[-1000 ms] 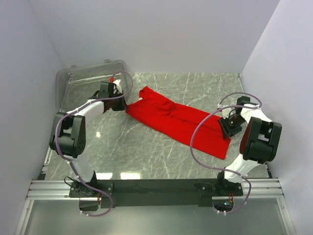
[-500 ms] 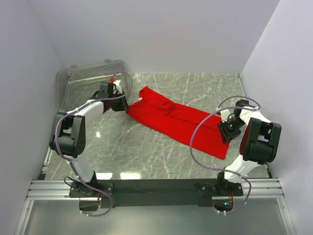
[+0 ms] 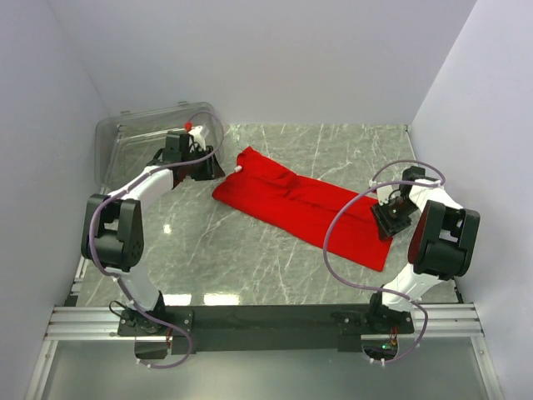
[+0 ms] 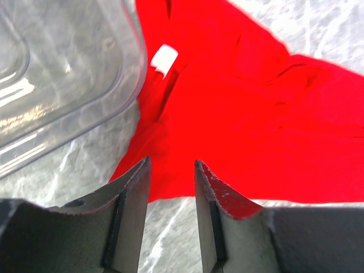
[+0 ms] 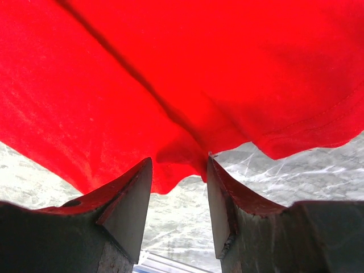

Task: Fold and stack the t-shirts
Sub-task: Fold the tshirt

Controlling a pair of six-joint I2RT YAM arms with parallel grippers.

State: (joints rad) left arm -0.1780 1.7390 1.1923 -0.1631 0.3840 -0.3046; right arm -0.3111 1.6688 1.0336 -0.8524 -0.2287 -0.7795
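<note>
Top external has the plain bright red short-sleeved t-shirt lying rumpled in a long strip on the grey marble-look desk, running from beside the clear plastic bin at the back left toward the right arm. Left gripper has its jaws apart with nothing between them, right at the shirt's edge by the bin. Right gripper is parted too, with the hem sitting at its fingertips and not clamped.
</note>
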